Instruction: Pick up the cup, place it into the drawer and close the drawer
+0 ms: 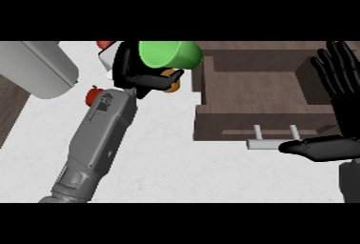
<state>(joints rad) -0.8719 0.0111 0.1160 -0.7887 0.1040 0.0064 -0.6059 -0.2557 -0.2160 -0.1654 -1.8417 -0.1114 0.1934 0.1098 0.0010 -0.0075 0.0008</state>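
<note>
**Green cup held beside the open drawer**

The left hand (pixel 141 71) has its fingers curled round the green cup (pixel 169 53), holding it tilted above the white desk (pixel 175 162), just left of the open wooden drawer (pixel 260 90). The cup's rim nearly reaches the drawer's left wall, but the cup is not inside it. The right hand (pixel 337 95) rests at the view's right edge with straight fingers pointing up, its thumb lying close to the drawer's pale handle (pixel 274 138). A red object (pixel 92 95) peeks out beside the left forearm. A large grey cylinder (pixel 38 66) lies at upper left.
</note>
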